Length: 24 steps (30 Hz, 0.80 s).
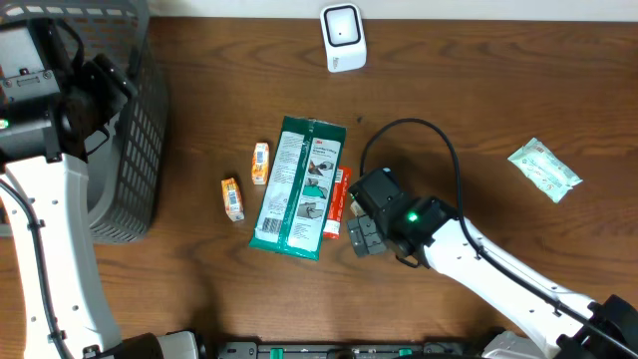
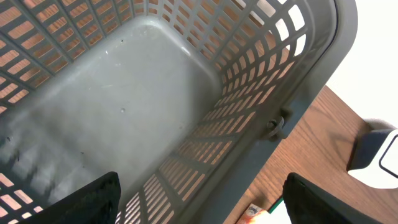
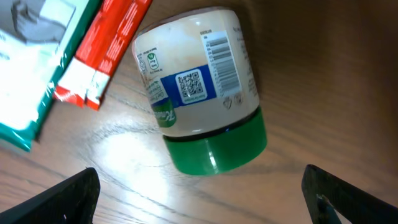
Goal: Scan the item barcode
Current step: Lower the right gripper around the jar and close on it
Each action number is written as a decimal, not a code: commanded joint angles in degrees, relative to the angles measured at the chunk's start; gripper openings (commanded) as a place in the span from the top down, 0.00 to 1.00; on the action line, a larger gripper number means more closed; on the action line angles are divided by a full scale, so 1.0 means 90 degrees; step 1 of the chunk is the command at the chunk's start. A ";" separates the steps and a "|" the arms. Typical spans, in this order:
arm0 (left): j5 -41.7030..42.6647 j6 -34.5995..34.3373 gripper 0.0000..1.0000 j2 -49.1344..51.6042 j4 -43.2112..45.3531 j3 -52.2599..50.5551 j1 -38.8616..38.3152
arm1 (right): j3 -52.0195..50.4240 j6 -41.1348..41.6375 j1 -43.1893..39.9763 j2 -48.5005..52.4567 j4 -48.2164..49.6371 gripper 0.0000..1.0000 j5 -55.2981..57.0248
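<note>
The right fingers [image 3: 65, 200] stand spread wide, one at each lower corner of the wrist view, and they hold nothing and touch nothing. Ahead of them, in the open gap, a jar [image 3: 199, 93] lies on its side on the table [image 1: 478, 100], its green lid [image 3: 217, 146] toward the fingers. Its barcode [image 3: 225, 62] faces up and a little to the right. Just beside the jar's far end lies a red carton [image 3: 102, 50], which rests against a long green-and-white pack [image 1: 297, 186].

From overhead the jar itself is hidden under the right arm's wrist. The spot is toward the near edge of the table (the robot's side), about midway along it. The scanner [image 1: 342, 38] stands well apart, at the far edge.

The step in hand looks like the pick-up, with the jar not yet grasped. The next move would call for bringing the fingers down on either side of the white body and closing across it. The barcode would need to stay uncovered, which looks feasible, since it sits on the upward face, between where the fingers would meet the jar. A round jar lying flat may also roll when first nudged. After that, the jar would need carrying to the far edge and turning so the barcode faces the scanner's window.

The left fingers [image 2: 93, 199] are also wide apart and empty. They hang over the grey basket [image 2: 292, 81] at the table's left edge.
</note>
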 commanded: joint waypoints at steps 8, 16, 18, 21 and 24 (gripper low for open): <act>-0.0056 0.0017 0.16 0.0039 -0.0017 0.0058 0.0022 | -0.0568 -0.1938 -0.0585 0.0342 0.0838 0.12 -0.0585; -0.0056 0.0015 0.16 0.0039 -0.0017 0.0058 0.0022 | -0.0707 -0.1938 -0.0595 0.0624 0.1139 0.16 -0.0792; -0.0056 0.0017 0.16 0.0039 -0.0017 0.0058 0.0022 | -0.0770 -0.1938 -0.0588 0.0685 0.1224 0.19 -0.0833; -0.0056 0.0017 0.16 0.0039 -0.0017 0.0058 0.0022 | -0.0821 -0.1938 -0.0590 0.0699 0.1294 0.24 -0.0833; -0.0056 0.0017 0.16 0.0039 -0.0015 0.0058 0.0022 | -0.0848 -0.1938 -0.0590 0.0699 0.1326 0.26 -0.0831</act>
